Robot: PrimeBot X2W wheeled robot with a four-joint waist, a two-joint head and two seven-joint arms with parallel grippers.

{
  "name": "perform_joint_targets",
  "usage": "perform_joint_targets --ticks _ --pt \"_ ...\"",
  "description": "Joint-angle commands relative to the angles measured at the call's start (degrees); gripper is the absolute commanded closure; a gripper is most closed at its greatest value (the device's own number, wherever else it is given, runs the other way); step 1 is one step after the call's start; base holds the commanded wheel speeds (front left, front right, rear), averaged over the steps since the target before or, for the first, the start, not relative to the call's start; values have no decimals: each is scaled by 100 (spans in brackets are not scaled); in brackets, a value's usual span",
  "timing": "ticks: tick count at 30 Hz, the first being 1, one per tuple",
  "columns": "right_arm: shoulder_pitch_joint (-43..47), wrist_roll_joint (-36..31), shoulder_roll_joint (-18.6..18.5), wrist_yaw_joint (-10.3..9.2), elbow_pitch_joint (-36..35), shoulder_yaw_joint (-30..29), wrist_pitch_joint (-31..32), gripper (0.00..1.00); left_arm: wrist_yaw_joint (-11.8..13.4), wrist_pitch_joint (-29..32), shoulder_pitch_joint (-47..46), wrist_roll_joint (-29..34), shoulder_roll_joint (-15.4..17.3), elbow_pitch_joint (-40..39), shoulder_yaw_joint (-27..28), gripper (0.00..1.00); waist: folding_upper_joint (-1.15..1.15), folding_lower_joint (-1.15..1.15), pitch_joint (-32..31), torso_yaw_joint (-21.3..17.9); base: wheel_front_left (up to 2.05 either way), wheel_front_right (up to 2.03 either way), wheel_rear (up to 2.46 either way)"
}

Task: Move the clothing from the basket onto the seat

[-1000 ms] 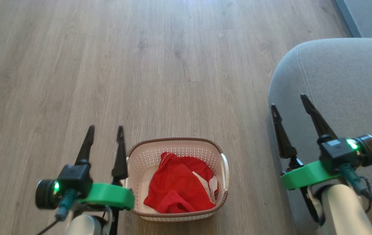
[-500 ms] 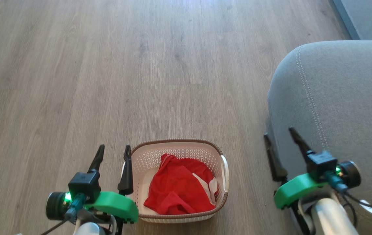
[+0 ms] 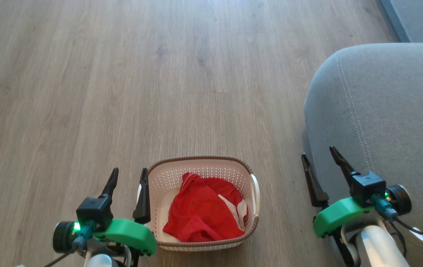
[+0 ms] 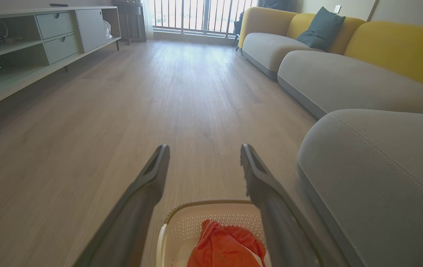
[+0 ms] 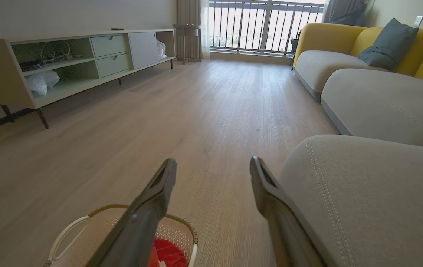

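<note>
Lower than before, my left claw (image 3: 130, 170) and right claw (image 3: 318, 152) stand spread and empty. Soft red clothing (image 3: 200, 215) lies in the small cream plastic basket (image 3: 200, 158).

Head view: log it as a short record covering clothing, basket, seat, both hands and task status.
clothing: red heap lying inside the basket
basket: on the wood floor, between the two hands
seat: grey, right of the basket, apart from it
left hand: open, holding nothing, beside the basket's left wall
right hand: open, holding nothing, at the seat's edge
task status: clothing not yet lifted
</note>
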Motion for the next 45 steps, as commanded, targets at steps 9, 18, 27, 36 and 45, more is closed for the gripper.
perform_joint_targets --ticks 9,18,27,36,45 --pt "-458 74 -57 -1 -315 -122 -37 0 -97 -56 -404 -31 1 -50 192 0 0 0 679 -97 0 0 0" --pt "-836 -151 -57 -1 -710 -730 -37 0 -258 -56 -1253 108 1 378 95 0 0 0 2232 -222 0 0 0" --pt "-1172 -239 -57 -1 -1194 -943 -37 0 -482 -56 -2466 395 1 1424 -167 0 0 0 3825 -205 0 0 0" --pt "-1314 -86 -57 -1 -1549 -931 -37 0 -771 -56 -3505 805 1 2692 -376 0 0 0 4694 -344 0 0 0" --pt "-1297 106 -57 -1 -1788 -643 -37 0 -1091 -56 -4646 944 51 4039 -377 0 0 0 5562 -659 0 0 0"
